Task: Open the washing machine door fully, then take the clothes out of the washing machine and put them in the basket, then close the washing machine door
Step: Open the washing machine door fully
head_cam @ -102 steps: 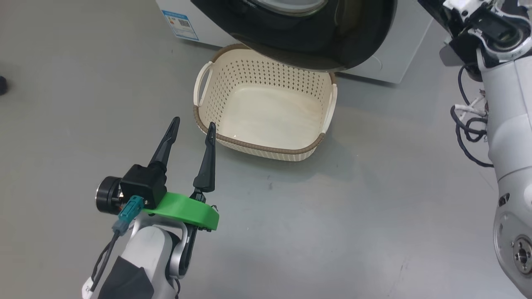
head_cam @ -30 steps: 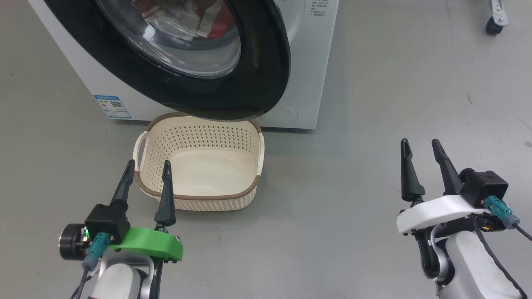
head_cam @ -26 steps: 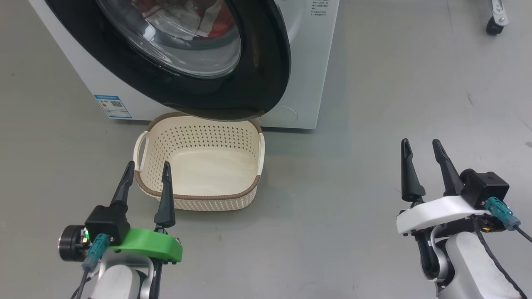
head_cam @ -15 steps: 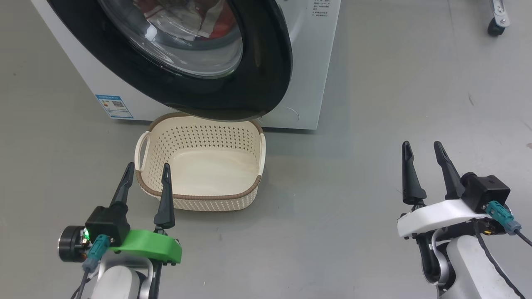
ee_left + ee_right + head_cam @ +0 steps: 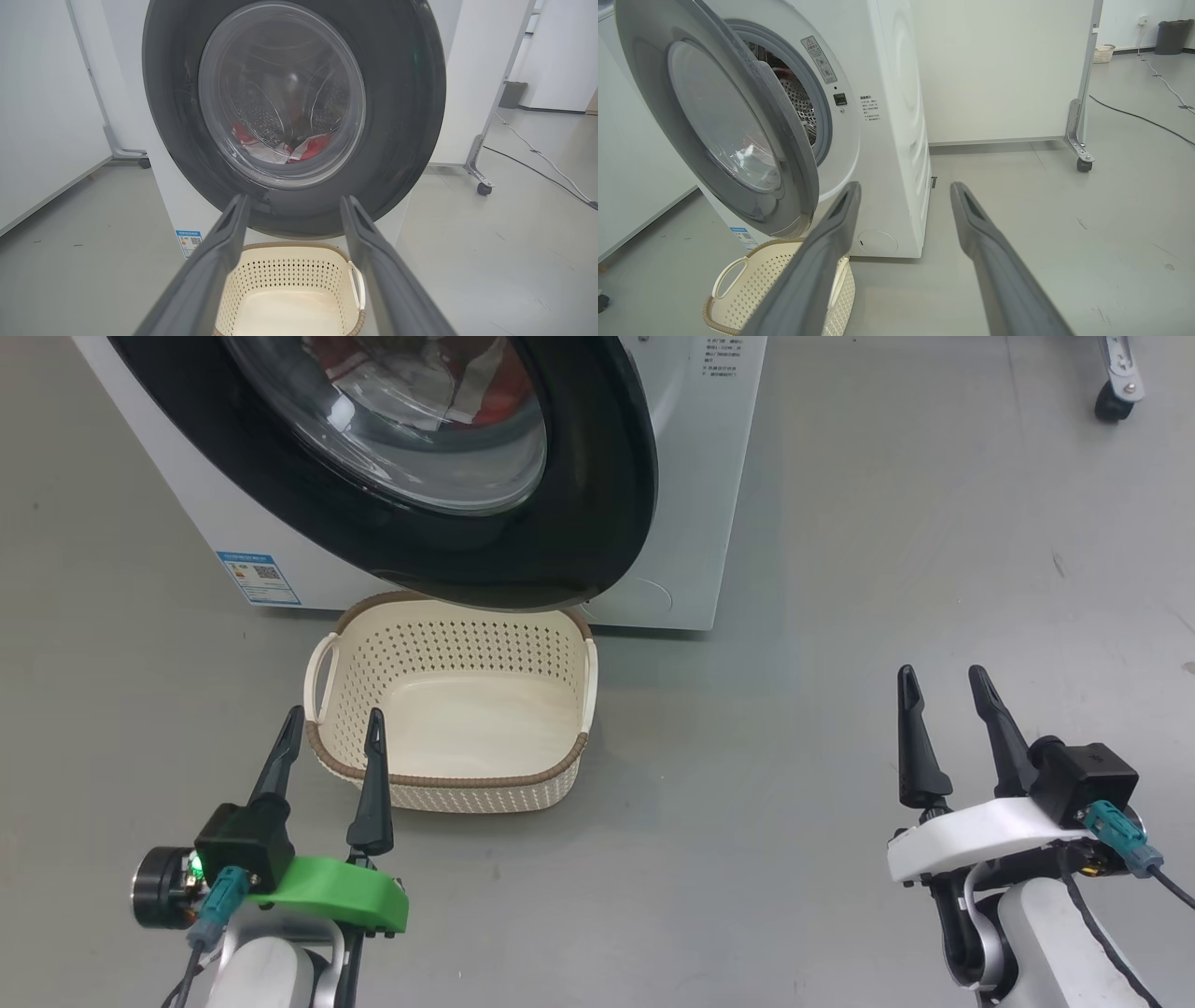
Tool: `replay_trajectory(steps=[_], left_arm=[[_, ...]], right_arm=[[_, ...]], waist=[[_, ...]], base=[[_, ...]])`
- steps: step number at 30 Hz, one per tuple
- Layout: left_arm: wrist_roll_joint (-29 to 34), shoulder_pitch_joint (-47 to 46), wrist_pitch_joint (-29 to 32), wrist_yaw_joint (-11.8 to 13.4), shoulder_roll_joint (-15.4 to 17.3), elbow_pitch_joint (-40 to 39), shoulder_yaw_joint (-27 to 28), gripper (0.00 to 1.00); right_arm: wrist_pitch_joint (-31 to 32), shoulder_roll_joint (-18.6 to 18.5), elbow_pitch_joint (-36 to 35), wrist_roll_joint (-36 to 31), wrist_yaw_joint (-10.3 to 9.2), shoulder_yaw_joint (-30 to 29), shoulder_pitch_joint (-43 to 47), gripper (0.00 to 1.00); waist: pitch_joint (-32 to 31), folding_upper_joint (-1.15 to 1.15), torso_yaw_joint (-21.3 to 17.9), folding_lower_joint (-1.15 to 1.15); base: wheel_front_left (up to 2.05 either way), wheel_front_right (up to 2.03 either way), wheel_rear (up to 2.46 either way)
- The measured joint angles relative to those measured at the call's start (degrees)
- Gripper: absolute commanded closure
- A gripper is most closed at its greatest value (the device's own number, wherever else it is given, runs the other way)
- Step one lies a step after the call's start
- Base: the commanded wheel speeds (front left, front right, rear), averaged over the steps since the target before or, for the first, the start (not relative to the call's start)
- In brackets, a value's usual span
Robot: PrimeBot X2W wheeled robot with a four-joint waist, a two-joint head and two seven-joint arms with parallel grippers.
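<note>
On the floor before the washer, the basket sits empty, its far rim hidden under the part-open door. Clothes show red through the door, upper part cut off. Left gripper at basket's near-left corner, right gripper well right: both with fingers apart, holding nothing.

Lab-like test space, wheeled white partition panels, bare grey floor

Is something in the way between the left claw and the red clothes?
Yes. The door, only partly open, stands between the open left claw and the clothes; they show through its glass. The basket sits under the door.
</note>
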Motion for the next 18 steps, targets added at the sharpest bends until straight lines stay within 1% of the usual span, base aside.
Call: replay_trajectory(steps=[18], left_arm=[[0.4,0.3,0.0,-0.3,0.0,0.4,0.2,0.0]], right_arm=[[0.0,0.1,-0.1,-1.5,0.07,-0.4,1.1,0.0]], waist=[[-0.5,0.0,0.0,0.0]], base=[[0.0,0.0,0.0]])
